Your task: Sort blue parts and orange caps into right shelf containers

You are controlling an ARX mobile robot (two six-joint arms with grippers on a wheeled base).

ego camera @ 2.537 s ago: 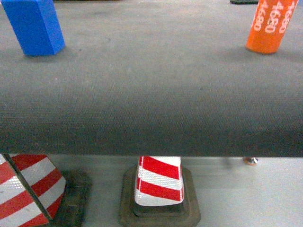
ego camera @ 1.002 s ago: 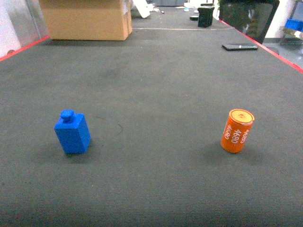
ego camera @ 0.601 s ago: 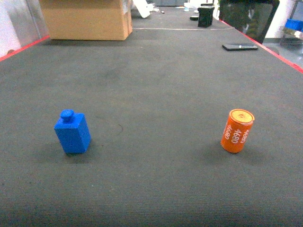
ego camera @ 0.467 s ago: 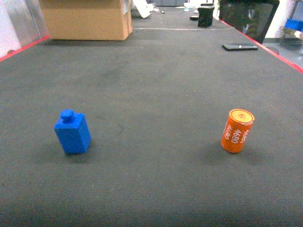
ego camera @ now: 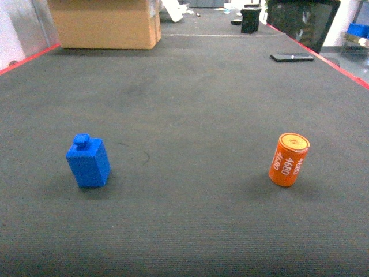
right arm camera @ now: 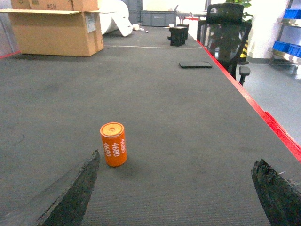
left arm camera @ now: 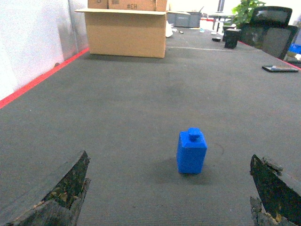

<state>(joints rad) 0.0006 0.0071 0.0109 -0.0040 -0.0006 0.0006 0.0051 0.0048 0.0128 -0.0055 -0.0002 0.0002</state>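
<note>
A blue part (ego camera: 87,161), a block with a small knob on top, stands upright on the left of the dark table mat. An orange cap (ego camera: 289,160), a cylinder printed 4680, stands on the right. Neither gripper shows in the head view. In the left wrist view my left gripper (left arm camera: 169,159) is open, with the blue part (left arm camera: 191,152) a little ahead between the fingers' lines and untouched. In the right wrist view my right gripper (right arm camera: 177,159) is open, and the orange cap (right arm camera: 113,144) stands ahead near its left finger (right arm camera: 75,193), apart from it. Blue containers on a shelf (right arm camera: 287,46) show small at the far right.
A cardboard box (ego camera: 105,23) stands at the table's back left. A black phone (ego camera: 292,56) lies at the back right, with a small black object (ego camera: 251,20) and a black office chair (right arm camera: 225,33) beyond. Red lines (right arm camera: 263,115) mark the table's side edges.
The head view has risen from the table's front edge and the striped cones below it to the whole tabletop. Over the last second nothing has moved.
</note>
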